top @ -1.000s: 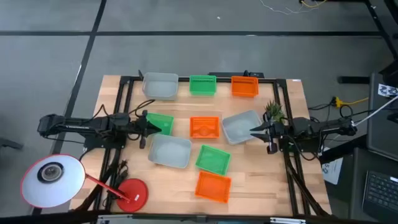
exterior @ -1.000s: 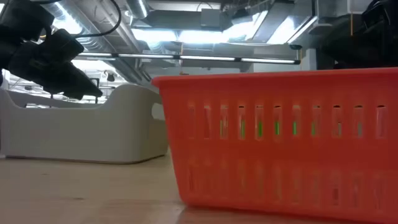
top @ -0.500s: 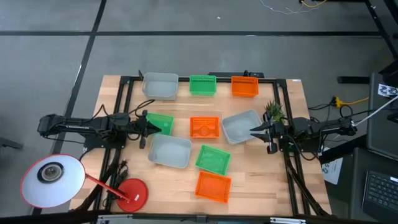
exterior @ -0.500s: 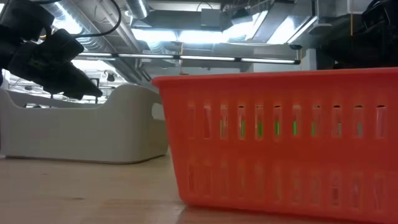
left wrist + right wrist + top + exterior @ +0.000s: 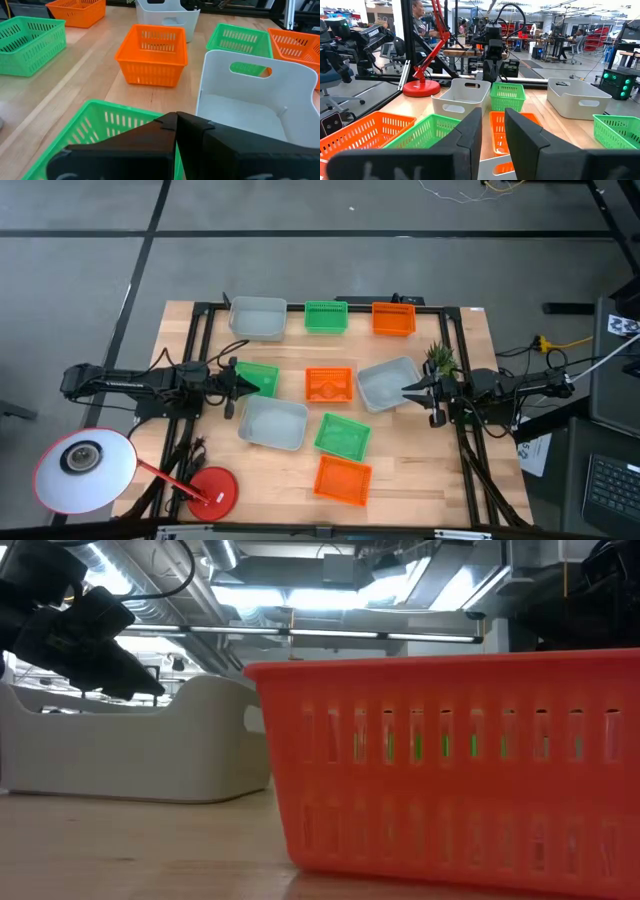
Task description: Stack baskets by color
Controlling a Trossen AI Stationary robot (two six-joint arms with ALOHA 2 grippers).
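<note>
Several baskets lie spread over the table. A grey [image 5: 258, 317], a green [image 5: 326, 316] and an orange one [image 5: 394, 318] stand in a row at the far edge. In the middle are a green [image 5: 260, 378], an orange [image 5: 329, 386] and a grey one [image 5: 388, 384]. Nearer are a grey [image 5: 272, 423], a green [image 5: 343, 436] and an orange one [image 5: 343, 479]. My left gripper [image 5: 237, 380] is shut and hovers over the near part of the middle green basket [image 5: 100, 125]. My right gripper [image 5: 408, 392] stands open at the right edge of the middle grey basket, holding nothing.
A small potted plant [image 5: 440, 360] stands by my right arm. A red disc [image 5: 212, 490] and a white lamp head [image 5: 85, 465] sit at the near left corner. Black frame rails [image 5: 205, 340] run along the table's sides. People show in the room beyond [image 5: 420, 15].
</note>
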